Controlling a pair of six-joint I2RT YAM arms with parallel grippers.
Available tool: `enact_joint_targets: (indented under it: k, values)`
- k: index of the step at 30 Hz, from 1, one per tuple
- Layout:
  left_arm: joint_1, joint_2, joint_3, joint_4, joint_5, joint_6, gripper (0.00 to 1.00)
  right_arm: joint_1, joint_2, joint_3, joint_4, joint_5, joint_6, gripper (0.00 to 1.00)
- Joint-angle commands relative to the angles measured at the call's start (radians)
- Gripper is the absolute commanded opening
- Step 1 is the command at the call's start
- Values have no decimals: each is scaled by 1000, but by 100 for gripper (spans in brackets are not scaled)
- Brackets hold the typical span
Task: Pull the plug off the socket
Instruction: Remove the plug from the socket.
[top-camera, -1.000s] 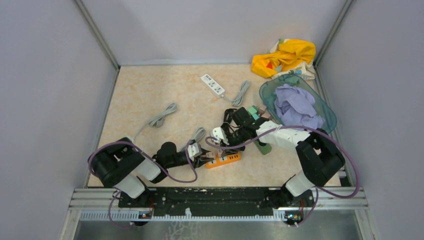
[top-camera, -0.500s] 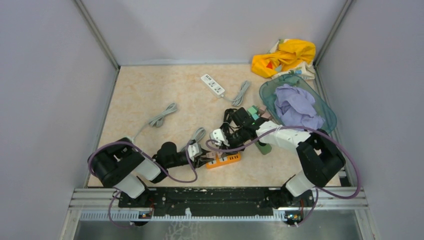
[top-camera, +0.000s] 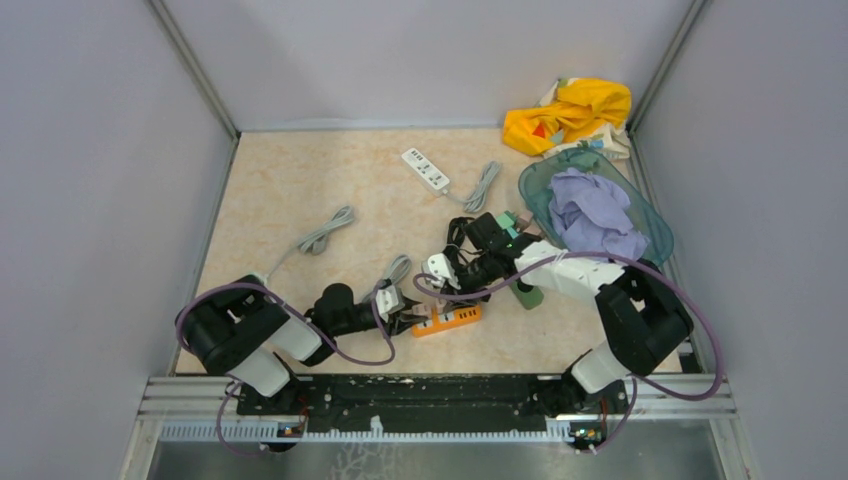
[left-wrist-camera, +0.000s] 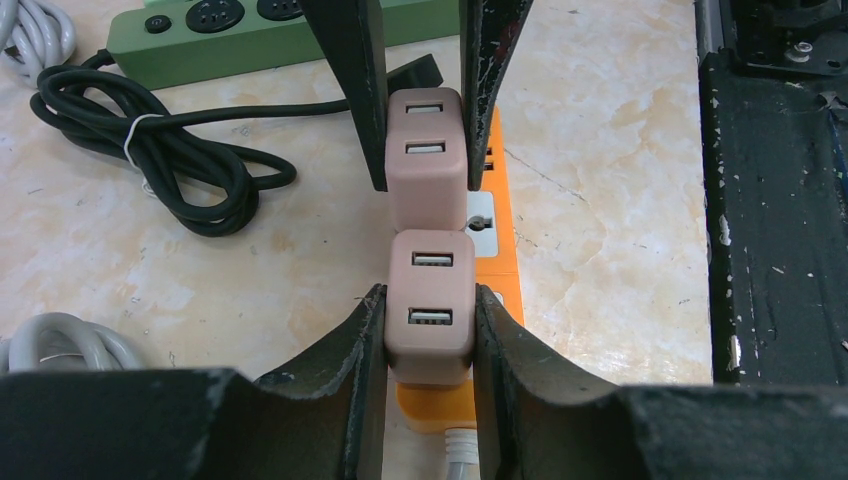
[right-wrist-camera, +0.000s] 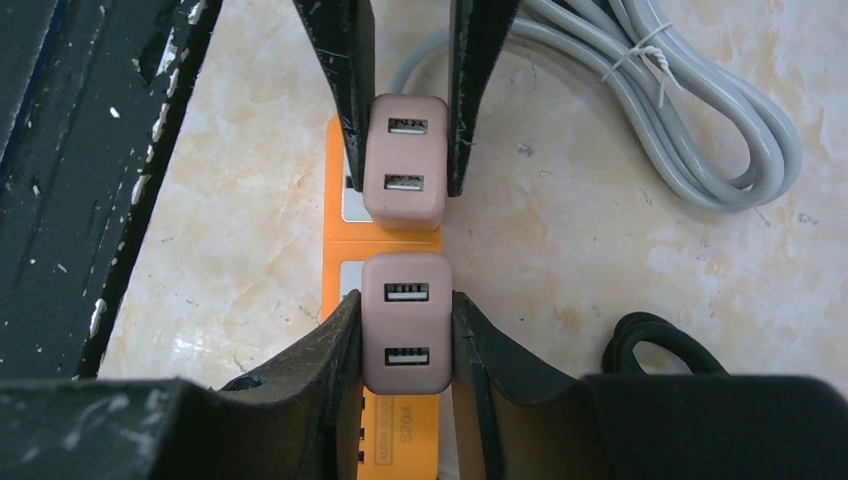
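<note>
An orange power strip (top-camera: 447, 319) lies near the table's front, with two pink USB charger plugs held above it. In the left wrist view my left gripper (left-wrist-camera: 430, 300) is shut on the nearer pink plug (left-wrist-camera: 430, 330), above the strip (left-wrist-camera: 497, 250). The farther pink plug (left-wrist-camera: 427, 150) sits between the right gripper's fingers. In the right wrist view my right gripper (right-wrist-camera: 405, 300) is shut on its pink plug (right-wrist-camera: 406, 330), over the strip (right-wrist-camera: 340, 250). The other plug (right-wrist-camera: 405, 170) is in the left fingers.
A green power strip (left-wrist-camera: 250, 30) and a coiled black cable (left-wrist-camera: 170, 150) lie just beyond the orange strip. A grey cable (right-wrist-camera: 680, 120), a white power strip (top-camera: 426, 169), a teal basket (top-camera: 655, 230) with purple cloth and a yellow cloth (top-camera: 570, 110) lie farther off. The black base rail (left-wrist-camera: 780, 200) is close by.
The right wrist has shifted very slightly upward. The left arm and the orange strip have not visibly moved.
</note>
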Motion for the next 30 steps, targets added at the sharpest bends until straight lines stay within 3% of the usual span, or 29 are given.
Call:
enact_joint_targets:
  k: [1, 10, 15, 18, 26, 30]
  values:
    - [3, 9, -4, -90, 10, -7, 1, -16, -48, 33, -40, -74, -114, 0]
    - [3, 16, 2, -95, 14, -7, 1, 31, -48, 32, 68, -113, 48, 0]
    - [3, 17, 2, -95, 15, -8, 1, 20, -50, 37, 126, -46, 128, 0]
    - [3, 14, 3, -99, 13, -7, 1, -18, -51, 37, 110, -51, 112, 0]
    - [3, 10, 12, -112, 14, -2, 1, -34, -49, 71, -98, -143, -112, 0]
    - [3, 5, 15, -116, 16, -4, 1, -32, -49, 76, -69, -142, -65, 0]
